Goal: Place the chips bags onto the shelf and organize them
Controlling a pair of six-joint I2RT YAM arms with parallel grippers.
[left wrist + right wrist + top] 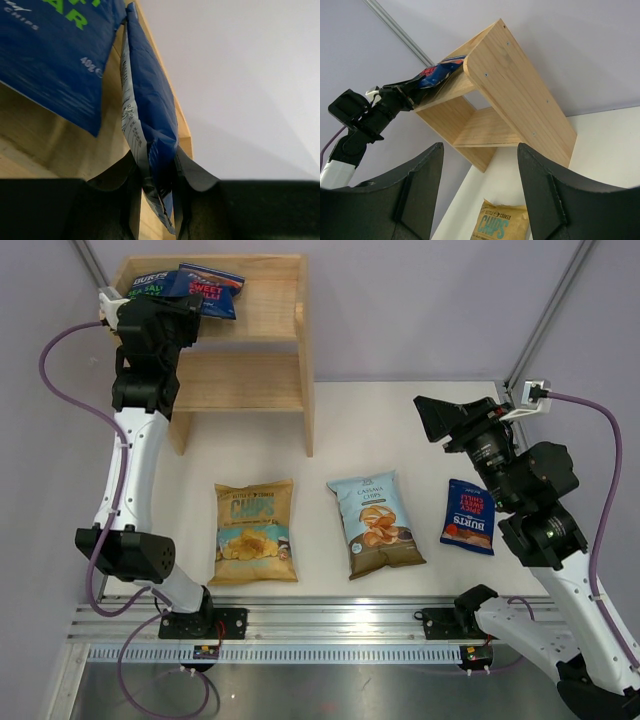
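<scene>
Bolted to the rail (330, 625) at the near edge, both arms reach out over the table (390, 440). Three bags lie flat in a row near the rail: the yellow bag (254, 532) on the left, the cassava bag (375, 524) in the middle, and a blue bag (468, 517) on the right. The shelf (250, 380) stands at the far left. On its top tier the sea-salt bag (150, 282) lies at the left end, with the chilli bag (212, 288) just beside it on the right and overlapping its edge. The left gripper (188, 310) is at the near edge of that tier, on the chilli bag. The right gripper (435, 418) hovers over bare table, far of the lone blue bag and touching nothing.

From the left wrist, the left gripper (157, 172) is clamped on the lower edge of the chilli bag (152, 110), which stands on edge between the fingers (117, 185). The sea-salt bag (55, 55) fills the upper left, over the shelf wood (50, 145).

From the right wrist, the right gripper (479, 150) has its fingers (420, 185) wide apart with nothing between them. Beyond them stands the shelf (520, 90), its lower tier bare. The chilli bag (439, 72) pokes out from the top tier with the left gripper (407, 91) on it. The yellow bag (502, 222) shows low in this view.
</scene>
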